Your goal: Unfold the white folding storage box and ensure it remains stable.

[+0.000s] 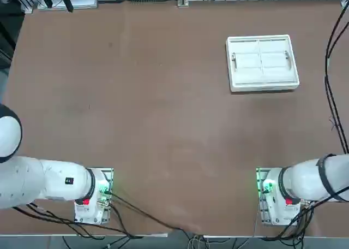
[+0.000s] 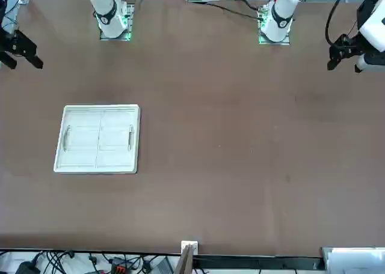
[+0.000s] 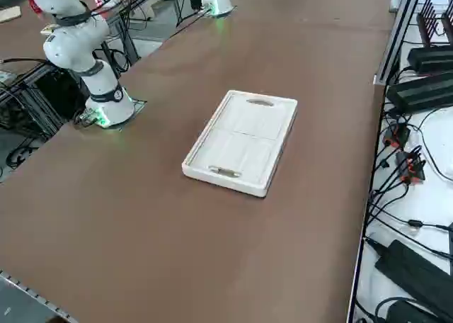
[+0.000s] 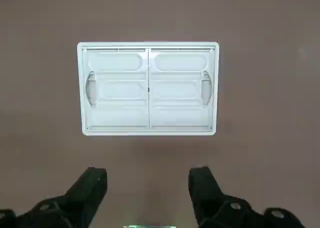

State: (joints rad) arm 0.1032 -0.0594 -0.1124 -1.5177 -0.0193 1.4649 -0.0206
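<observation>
box: white folding storage box (image 1: pixel 262 62) folded flat on brown tabletop (image 1: pixel 152 123), far right quadrant | right end effector (image 4: pixel 147 185): raised above the tabletop, fingers spread apart, empty, clear of box

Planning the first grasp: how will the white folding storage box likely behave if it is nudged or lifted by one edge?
The white folding storage box lies collapsed flat on the table, so it should slide rather than tip. Its folded panels look hinged, so lifting an edge may swing one up, not raise the whole slab. The open right gripper hangs above, touching nothing.
</observation>
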